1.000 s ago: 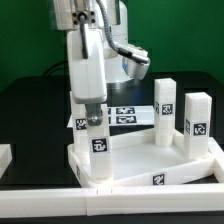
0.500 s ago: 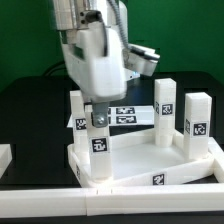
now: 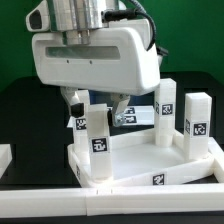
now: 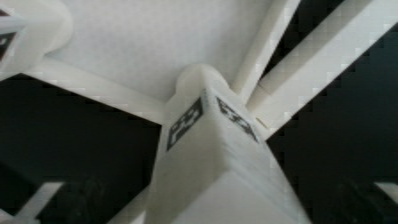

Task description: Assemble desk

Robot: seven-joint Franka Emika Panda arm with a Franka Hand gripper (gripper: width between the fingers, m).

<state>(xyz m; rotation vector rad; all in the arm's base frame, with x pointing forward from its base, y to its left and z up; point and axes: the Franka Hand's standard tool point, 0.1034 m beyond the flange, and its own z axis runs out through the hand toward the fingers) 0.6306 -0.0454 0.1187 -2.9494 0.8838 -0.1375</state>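
Observation:
The desk's white panel [image 3: 140, 160] lies flat, rim up. A square tagged leg [image 3: 94, 130] stands upright in its near corner socket at the exterior view's left. My gripper [image 3: 96, 103] hangs just over that leg's top, open, one finger [image 3: 72, 100] on each side and clear of the leg. Two more legs [image 3: 166, 108] [image 3: 196, 120] stand upright at the panel's right side. In the wrist view the leg [image 4: 214, 150] fills the middle, seen from its top, with the panel [image 4: 143, 40] beyond it.
The marker board [image 3: 127, 114] lies behind the panel on the black table. A low white frame [image 3: 110, 195] runs along the front and up the exterior view's right [image 3: 214, 160]. A small white block [image 3: 4, 156] sits at the left edge.
The jaws have spread apart and let go of the near-left leg, which stays standing in its socket. The hand has turned, so its broad side now faces the exterior camera.

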